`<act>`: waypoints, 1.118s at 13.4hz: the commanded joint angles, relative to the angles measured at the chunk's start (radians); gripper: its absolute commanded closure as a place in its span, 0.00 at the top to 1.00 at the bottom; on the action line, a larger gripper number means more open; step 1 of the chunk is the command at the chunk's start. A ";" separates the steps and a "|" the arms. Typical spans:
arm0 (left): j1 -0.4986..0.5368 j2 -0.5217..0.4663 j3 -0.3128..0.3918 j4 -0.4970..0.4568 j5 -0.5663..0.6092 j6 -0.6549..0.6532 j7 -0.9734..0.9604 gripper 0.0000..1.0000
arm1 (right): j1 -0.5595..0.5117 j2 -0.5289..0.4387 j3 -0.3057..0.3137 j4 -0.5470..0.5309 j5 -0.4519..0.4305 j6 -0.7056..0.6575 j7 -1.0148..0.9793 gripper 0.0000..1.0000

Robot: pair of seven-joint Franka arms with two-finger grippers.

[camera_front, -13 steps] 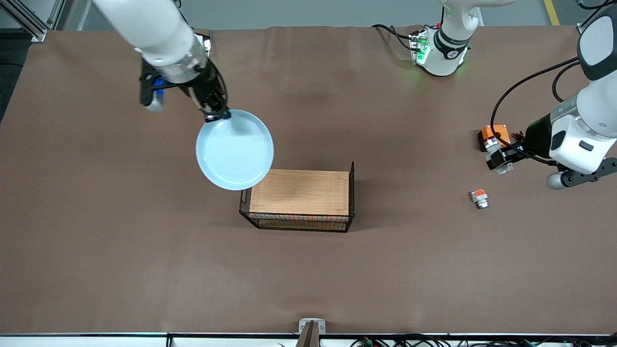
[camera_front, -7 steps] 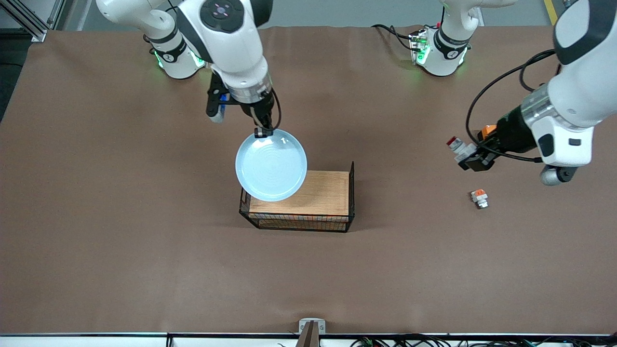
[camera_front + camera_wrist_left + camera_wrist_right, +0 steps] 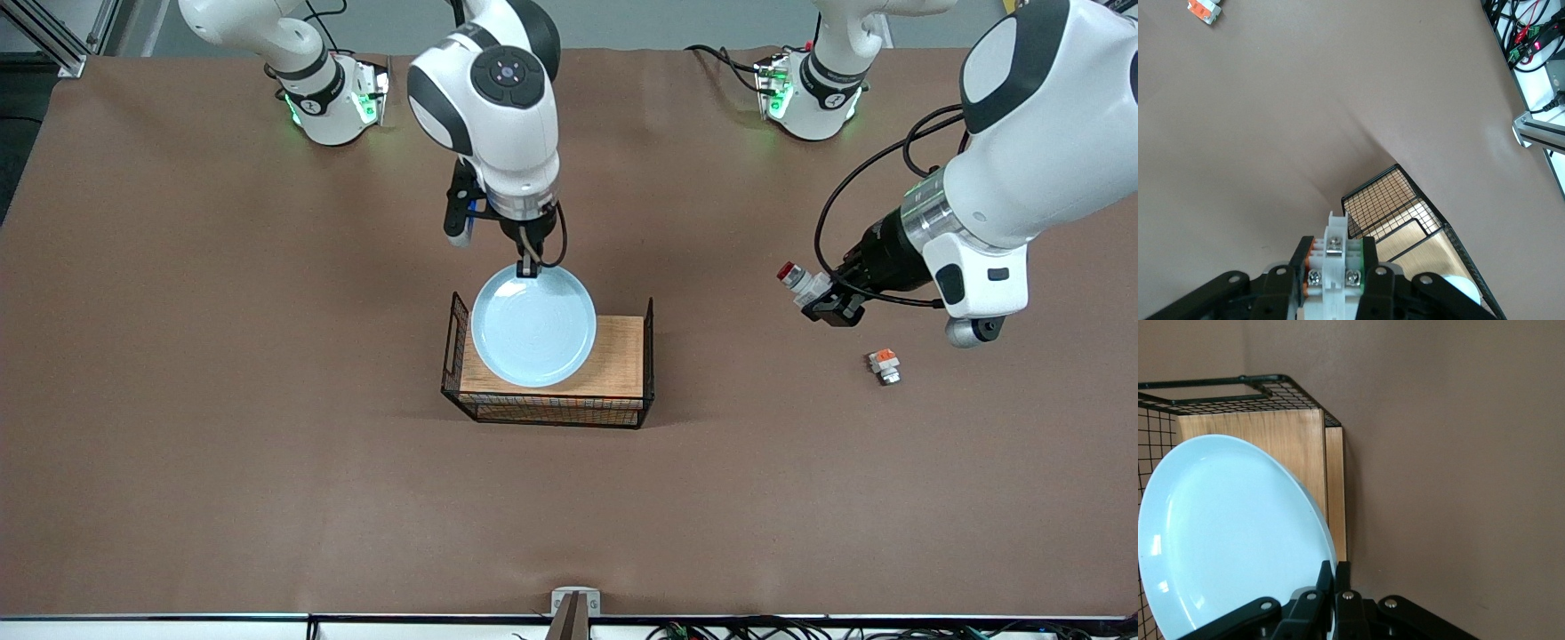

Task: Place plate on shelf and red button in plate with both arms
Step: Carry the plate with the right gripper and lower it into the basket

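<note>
Two arms loaded, both mid-carry. Right gripper point(image 3: 529, 267), centre of front view, jaws pinching rim of round shallow pale blue plate point(image 3: 533, 327); plate hangs over wooden board of black wire-mesh rack point(image 3: 642, 356), not yet set down, by my reading. Left gripper point(image 3: 820, 300), right of centre in front view, jaws clamped on white blocky red-capped button part point(image 3: 797, 279), in air over brown table cover point(image 3: 267, 462). Small white-grey block with orange piece point(image 3: 885, 365) lies loose, lower right. Next, likely: lower plate flat onto board, release; carry button toward rack.
</note>
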 commanded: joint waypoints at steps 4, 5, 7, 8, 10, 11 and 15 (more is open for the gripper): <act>-0.016 0.019 0.002 0.024 -0.005 -0.001 -0.023 0.29 | 0.042 0.079 -0.014 0.058 -0.045 0.031 0.086 0.00; -0.017 0.021 0.002 0.024 -0.005 -0.001 -0.024 0.29 | 0.043 0.087 -0.014 0.063 -0.046 0.034 0.091 0.00; -0.022 0.028 0.002 0.024 -0.005 0.001 -0.043 0.29 | 0.043 0.102 -0.014 0.067 -0.052 0.052 0.094 0.00; -0.026 0.030 0.002 0.024 -0.003 0.009 -0.043 0.29 | 0.043 0.110 -0.014 0.069 -0.054 0.059 0.094 0.00; -0.028 0.035 0.002 0.024 -0.003 0.013 -0.049 0.29 | 0.043 0.118 -0.015 0.070 -0.061 0.060 0.094 0.01; -0.028 0.036 0.002 0.024 -0.003 0.013 -0.052 0.29 | 0.043 0.122 -0.015 0.070 -0.061 0.060 0.094 0.01; -0.037 0.044 0.002 0.024 -0.001 0.013 -0.052 0.29 | 0.043 0.142 -0.017 0.084 -0.065 0.059 0.092 0.58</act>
